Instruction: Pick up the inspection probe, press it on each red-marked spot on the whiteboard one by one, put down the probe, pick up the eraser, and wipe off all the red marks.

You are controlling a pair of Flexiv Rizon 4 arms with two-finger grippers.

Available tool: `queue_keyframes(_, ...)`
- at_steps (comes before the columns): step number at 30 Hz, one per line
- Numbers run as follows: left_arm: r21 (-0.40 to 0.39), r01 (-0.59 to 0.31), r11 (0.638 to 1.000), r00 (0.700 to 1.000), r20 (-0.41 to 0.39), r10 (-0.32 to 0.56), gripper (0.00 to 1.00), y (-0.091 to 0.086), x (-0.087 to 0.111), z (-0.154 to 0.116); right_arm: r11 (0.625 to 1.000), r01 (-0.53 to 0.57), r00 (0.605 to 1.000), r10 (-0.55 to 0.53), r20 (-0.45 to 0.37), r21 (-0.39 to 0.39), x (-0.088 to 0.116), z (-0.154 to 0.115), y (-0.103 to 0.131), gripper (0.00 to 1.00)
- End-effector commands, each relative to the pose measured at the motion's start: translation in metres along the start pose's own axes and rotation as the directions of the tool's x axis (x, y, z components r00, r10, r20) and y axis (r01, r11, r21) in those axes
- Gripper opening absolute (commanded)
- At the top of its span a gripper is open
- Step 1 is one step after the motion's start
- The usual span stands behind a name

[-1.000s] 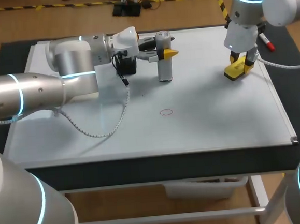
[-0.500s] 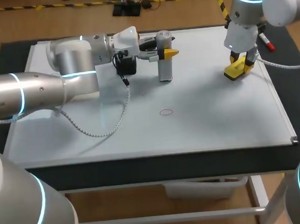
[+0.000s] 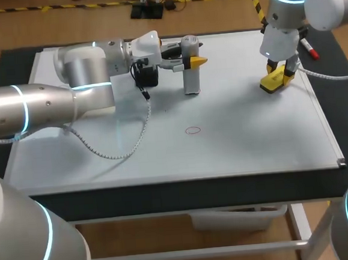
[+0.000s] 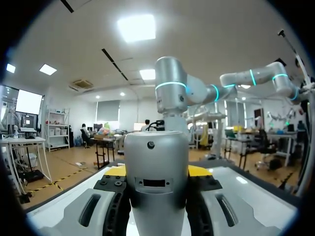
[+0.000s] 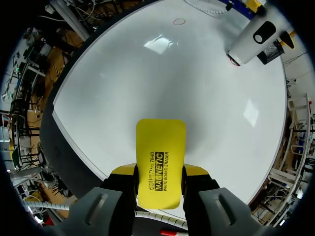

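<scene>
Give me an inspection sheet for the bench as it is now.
Surface: whiteboard, one red mark near its middle.
Job's things: probe upright on the board's far side; eraser on the board at right.
Clutter: marker by the far right corner.
Grippers: left gripper shut on probe; right gripper shut on eraser.
Cables: coiled cable from the left arm, lying on the board.
Surroundings: busy lab, with people and shelves.

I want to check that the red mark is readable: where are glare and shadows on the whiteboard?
Head view: the whiteboard shows only soft shadows, no glare on the red circle. Right wrist view: two bright reflections on the board, both clear of the circle; a soft shadow surrounds the eraser.
</scene>
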State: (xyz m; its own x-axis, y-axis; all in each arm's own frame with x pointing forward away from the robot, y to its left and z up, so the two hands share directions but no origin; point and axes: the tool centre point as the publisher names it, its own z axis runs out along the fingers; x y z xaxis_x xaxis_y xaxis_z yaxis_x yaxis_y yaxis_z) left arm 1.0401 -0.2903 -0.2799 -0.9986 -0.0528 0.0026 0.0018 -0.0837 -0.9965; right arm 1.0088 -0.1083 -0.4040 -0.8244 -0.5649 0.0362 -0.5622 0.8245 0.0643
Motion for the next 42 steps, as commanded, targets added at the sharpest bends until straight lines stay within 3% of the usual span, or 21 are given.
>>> queue_keyframes(1, 0.004, -0.005, 1.0, 1.0, 0.0, 0.005, 0.0, -0.004, 0.001, -0.003, 1.0, 0.001, 1.0, -0.001, -0.004, 0.001, -0.001, -0.001, -0.001, 0.0)
queue_keyframes(20, 0.027, -0.034, 0.999, 0.999, 0.038, 0.033, 0.0, -0.043, 0.023, -0.043, 1.0, 0.001, 1.0, -0.001, -0.004, 0.001, -0.001, -0.001, -0.001, 0.0)
queue_keyframes(42, 0.012, -0.052, 0.999, 0.986, 0.157, 0.049, 0.0, -0.052, 0.051, -0.142, 1.0, 0.001, 1.0, -0.001, -0.004, 0.001, -0.001, -0.001, -0.001, 0.0)
